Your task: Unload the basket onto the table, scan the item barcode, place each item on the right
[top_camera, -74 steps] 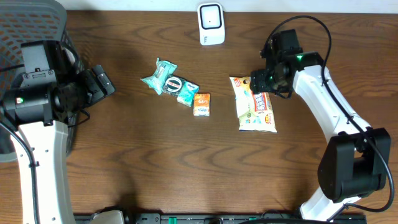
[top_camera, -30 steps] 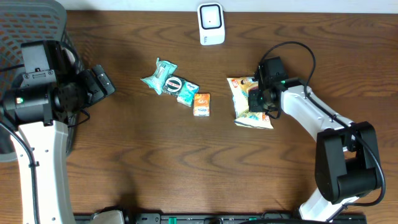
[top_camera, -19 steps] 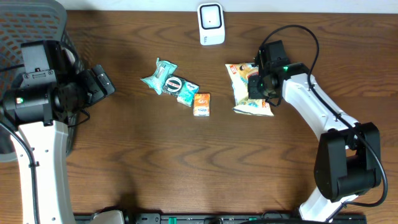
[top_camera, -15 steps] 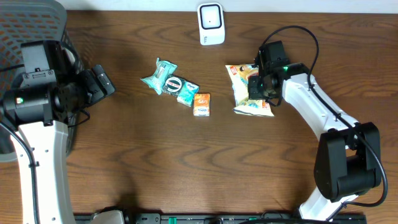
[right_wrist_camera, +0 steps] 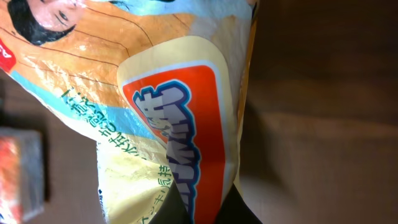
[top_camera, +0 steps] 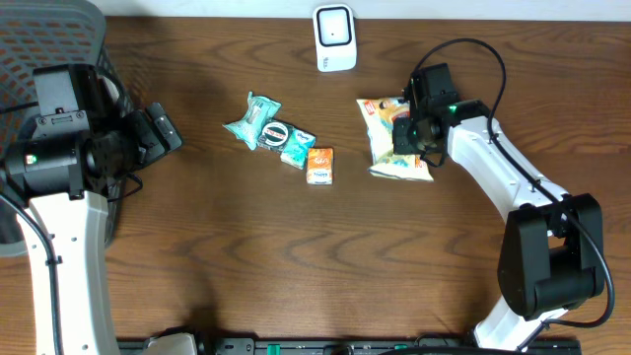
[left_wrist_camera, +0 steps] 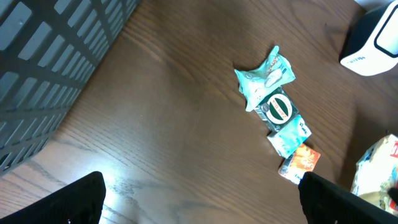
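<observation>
We hold the bag of floor wipes, near the scanner (top_camera: 334, 37) on its right, pinched at one edge by the right gripper (top_camera: 407, 138); left gripper (top_camera: 158, 133) gapes wide, empty; bag likely light, crinkly, slippery; sealed edge seems the safest hold.

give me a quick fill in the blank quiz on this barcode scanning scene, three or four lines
1. The bag of floor wipes is held by the ___ gripper.
2. The left gripper holds nothing and its jaws stand ___.
3. The small box lying nearest the bag of floor wipes is ___.
4. The scanner is ___ in colour.
Missing words: right; open; orange; white.
</observation>
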Tool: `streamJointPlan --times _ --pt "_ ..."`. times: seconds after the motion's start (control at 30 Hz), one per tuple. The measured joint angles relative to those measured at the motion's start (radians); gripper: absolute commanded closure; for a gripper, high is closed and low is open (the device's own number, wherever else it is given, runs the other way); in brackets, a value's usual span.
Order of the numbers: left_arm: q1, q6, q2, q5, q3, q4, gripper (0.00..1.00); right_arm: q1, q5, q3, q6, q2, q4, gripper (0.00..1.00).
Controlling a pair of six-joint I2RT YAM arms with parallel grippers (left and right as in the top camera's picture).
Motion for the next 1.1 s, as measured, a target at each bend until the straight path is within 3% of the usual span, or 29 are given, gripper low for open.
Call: streamJointPlan --times 0.5,0.83,1.1 --pt "0.0 0.0 0.0 0.0 0.0 -0.001 0.02 0.05 0.005 0.111 0.015 0.019 0.458 0.99" --pt "0.0 0.0 0.0 0.0 0.0 0.0 0.02 0.072 0.047 0.677 -0.013 0.426 0.484 0.99" --pt "0.0 0.0 0.0 0.0 0.0 0.0 0.02 0.111 0.095 0.735 -0.067 0.579 0.701 0.99"
